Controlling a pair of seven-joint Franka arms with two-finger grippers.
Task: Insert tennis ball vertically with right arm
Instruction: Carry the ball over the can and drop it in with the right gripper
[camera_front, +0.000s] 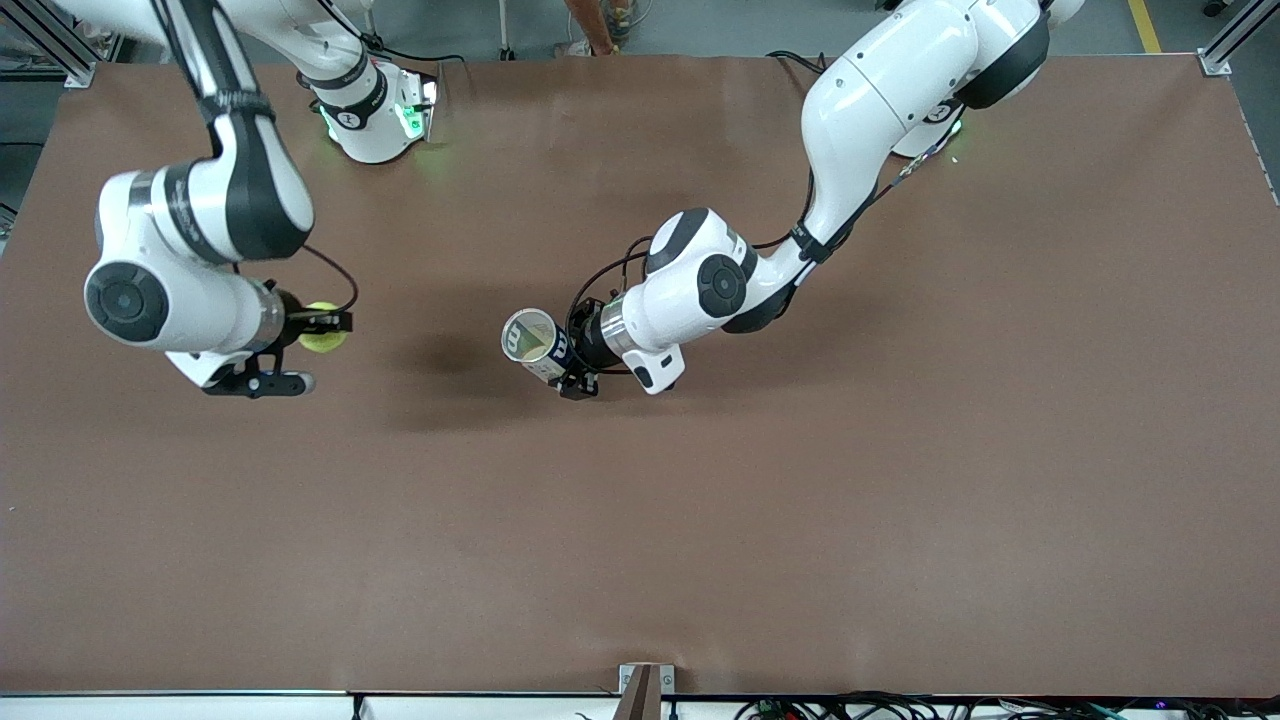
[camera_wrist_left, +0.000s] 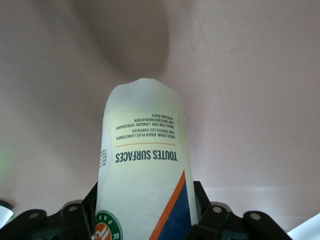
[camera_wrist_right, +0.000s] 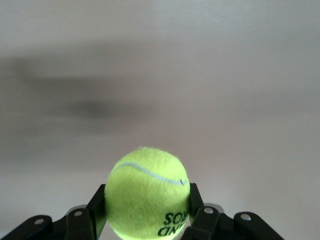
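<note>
Table (camera_front: 640, 560) is bare brown under both my arms. My left gripper (camera_front: 572, 368) is clamped on the ball can (camera_front: 533, 342), held up over mid-table, open mouth tipped toward the right arm's end. My right gripper (camera_front: 322, 330) is closed tight on the tennis ball (camera_front: 321, 341), up in the air over its own end, well apart from can. Next, IMO: get can mouth facing up, bring ball directly above, lower straight, centred, w/o clipping rim, then let go.

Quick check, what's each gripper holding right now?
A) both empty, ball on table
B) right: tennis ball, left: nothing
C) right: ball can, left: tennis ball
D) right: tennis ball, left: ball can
D: the right gripper is shut on the tennis ball, and the left gripper is shut on the ball can, which it holds above the table.
</note>
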